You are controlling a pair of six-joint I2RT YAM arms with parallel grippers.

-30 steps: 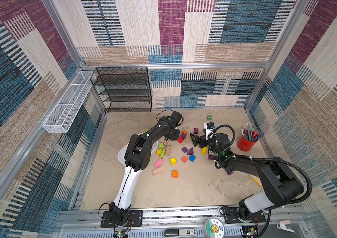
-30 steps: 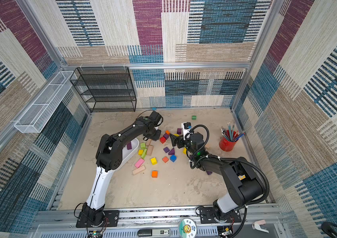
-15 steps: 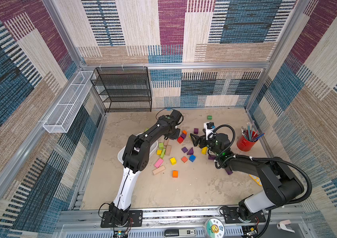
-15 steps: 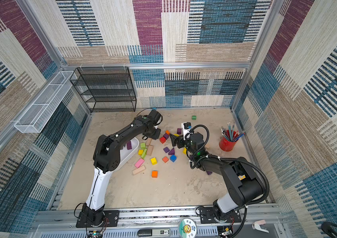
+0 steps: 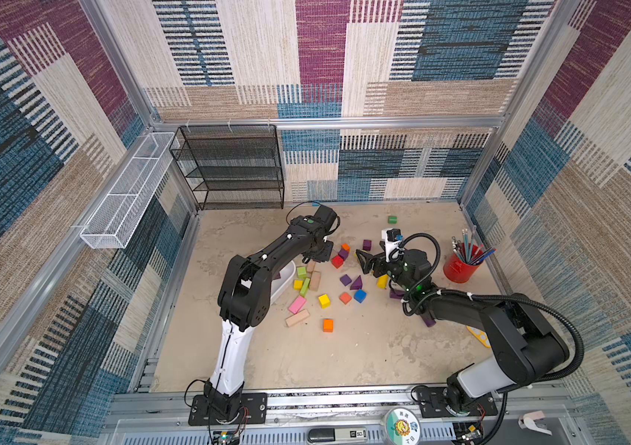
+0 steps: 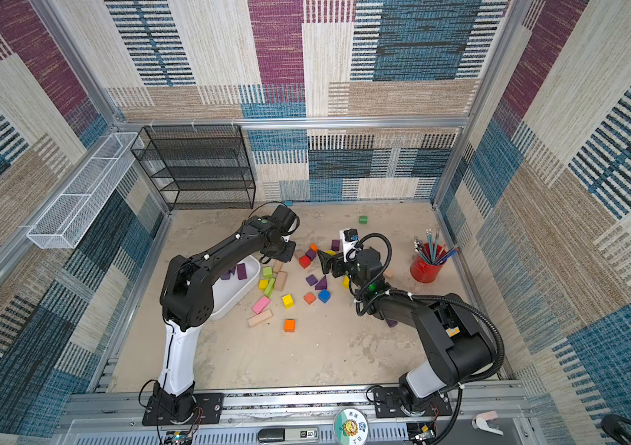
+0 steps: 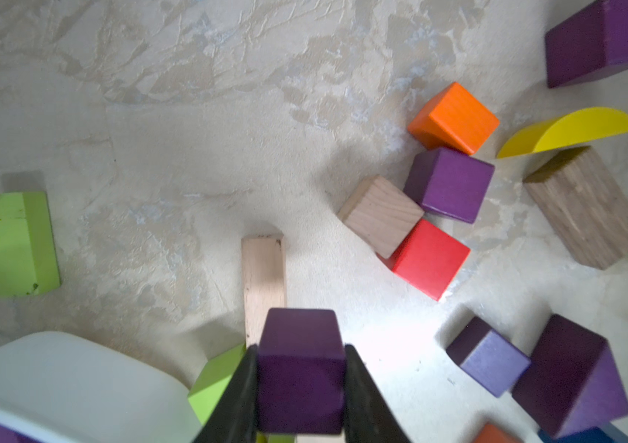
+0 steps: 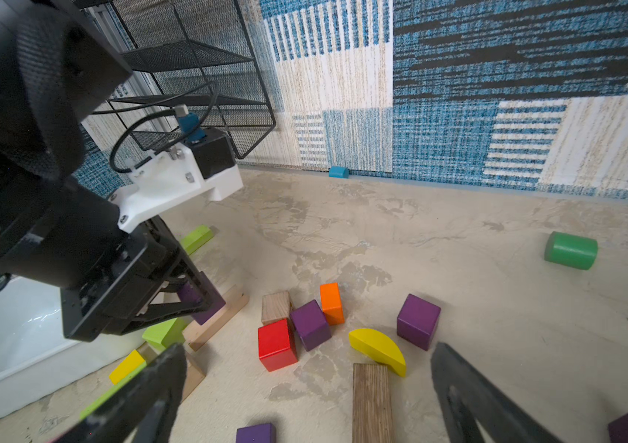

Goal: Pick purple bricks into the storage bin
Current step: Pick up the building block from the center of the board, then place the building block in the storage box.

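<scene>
Across both top views, the left gripper (image 5: 321,252) hangs just beside the far end of the storage bin (image 6: 229,298). The bin lies at eight o'clock from it and already holds purple bricks (image 6: 241,271). The right gripper (image 5: 362,262) stands at three o'clock, a purple wedge (image 5: 356,283) between four and five.

Left wrist view: you see the fingers (image 7: 237,391) clamped on opposite flat faces of the held purple cube (image 7: 300,383), above a pale plank (image 7: 264,268), the bin's rim close by.

Right wrist view: your right jaws are spread wide on nothing. A loose purple cube (image 8: 310,324) lies ahead, touching a red block (image 8: 277,345).

Judge these painted wooden bricks light, rigid, somewhat slick. Take cubes across parallel faces, wedges by their flat triangular sides.
</scene>
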